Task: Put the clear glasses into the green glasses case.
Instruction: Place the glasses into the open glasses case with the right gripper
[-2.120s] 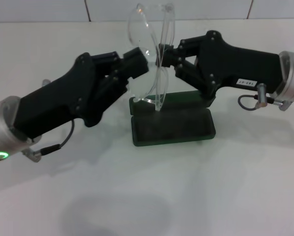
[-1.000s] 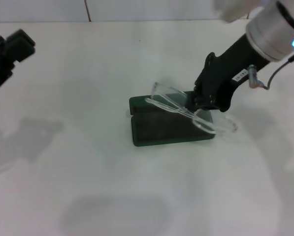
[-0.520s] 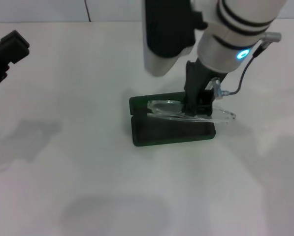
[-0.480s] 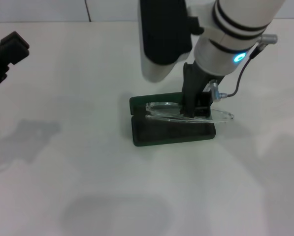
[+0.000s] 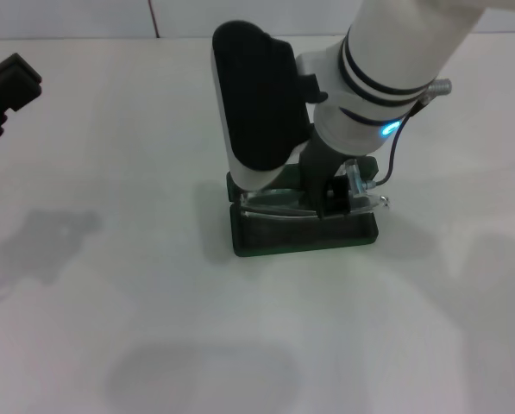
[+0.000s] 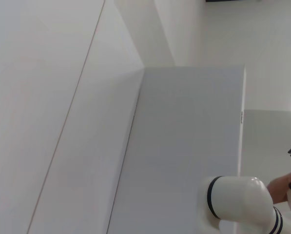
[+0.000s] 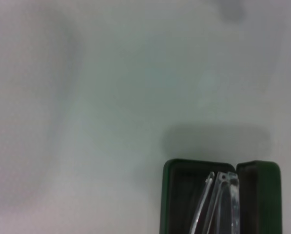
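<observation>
The green glasses case (image 5: pixel 300 235) lies open on the white table, lid flat behind its base. My right gripper (image 5: pixel 330 200) reaches down onto the case's right half, shut on the clear glasses (image 5: pixel 270 200). The glasses lie low and level along the case, one clear arm tip poking past its right end (image 5: pixel 379 202). In the right wrist view the clear glasses (image 7: pixel 223 204) sit across the hinge line of the green case (image 7: pixel 170 195). My left gripper (image 5: pixel 7 86) hangs far off at the table's left edge, away from the case.
The bulky white and black right forearm (image 5: pixel 257 103) hides the case's back left corner. A tiled wall (image 5: pixel 153 13) borders the table's far edge. The left wrist view shows walls, a white arm segment (image 6: pixel 238 204) and part of a person at the right edge.
The right arm has swung down and to the left over the case. The glasses have dropped lower and now lie flatter along the case. The left gripper has moved away to the left.
</observation>
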`<state>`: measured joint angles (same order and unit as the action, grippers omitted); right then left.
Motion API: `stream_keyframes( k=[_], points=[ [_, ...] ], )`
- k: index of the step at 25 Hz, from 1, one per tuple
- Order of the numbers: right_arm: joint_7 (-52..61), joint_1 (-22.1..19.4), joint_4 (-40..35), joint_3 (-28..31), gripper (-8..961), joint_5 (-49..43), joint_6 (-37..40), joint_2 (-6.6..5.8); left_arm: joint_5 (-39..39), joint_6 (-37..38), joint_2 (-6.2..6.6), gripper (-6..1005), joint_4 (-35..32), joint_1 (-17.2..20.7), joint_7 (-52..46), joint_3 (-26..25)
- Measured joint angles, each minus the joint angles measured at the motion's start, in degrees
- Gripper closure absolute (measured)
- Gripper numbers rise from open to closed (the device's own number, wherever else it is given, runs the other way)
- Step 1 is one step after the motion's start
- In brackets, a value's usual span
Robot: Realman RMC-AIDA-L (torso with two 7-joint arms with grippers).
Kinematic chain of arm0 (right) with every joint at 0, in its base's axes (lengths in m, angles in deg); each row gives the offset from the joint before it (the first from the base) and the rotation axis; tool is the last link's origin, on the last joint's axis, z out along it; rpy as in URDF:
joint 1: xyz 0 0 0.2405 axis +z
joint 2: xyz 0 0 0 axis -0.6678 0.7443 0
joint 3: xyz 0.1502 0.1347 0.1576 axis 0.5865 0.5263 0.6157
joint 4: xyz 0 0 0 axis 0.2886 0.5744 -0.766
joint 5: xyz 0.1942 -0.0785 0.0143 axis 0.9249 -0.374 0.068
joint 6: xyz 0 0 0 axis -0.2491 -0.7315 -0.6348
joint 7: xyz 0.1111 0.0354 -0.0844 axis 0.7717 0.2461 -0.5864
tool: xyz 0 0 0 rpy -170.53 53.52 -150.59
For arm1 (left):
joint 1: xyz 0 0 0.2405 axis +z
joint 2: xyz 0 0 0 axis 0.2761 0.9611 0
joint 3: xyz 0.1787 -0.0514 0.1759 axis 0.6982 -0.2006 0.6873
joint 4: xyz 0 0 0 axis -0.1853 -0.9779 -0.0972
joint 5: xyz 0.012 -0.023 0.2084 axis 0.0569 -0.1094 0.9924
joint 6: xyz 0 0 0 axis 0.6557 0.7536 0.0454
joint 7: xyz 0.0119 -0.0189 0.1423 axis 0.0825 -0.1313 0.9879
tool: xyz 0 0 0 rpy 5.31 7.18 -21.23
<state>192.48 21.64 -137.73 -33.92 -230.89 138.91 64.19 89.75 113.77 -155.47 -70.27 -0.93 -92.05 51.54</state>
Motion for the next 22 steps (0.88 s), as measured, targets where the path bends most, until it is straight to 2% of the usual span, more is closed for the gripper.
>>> stream_keyframes(
  k=[10, 22],
  points=[
    [3.37, 1.25, 0.92, -8.09, 904, -3.08, -1.88, 0.00, 0.19, -0.19, -0.08, 891, 0.09, -0.44, -0.11, 0.01],
    [3.07, 0.65, 0.97, -10.02, 905, -3.18, -6.54, 0.00, 0.35, -0.21, -0.29, 890, 0.28, -0.05, -0.15, 0.01]
  ],
)
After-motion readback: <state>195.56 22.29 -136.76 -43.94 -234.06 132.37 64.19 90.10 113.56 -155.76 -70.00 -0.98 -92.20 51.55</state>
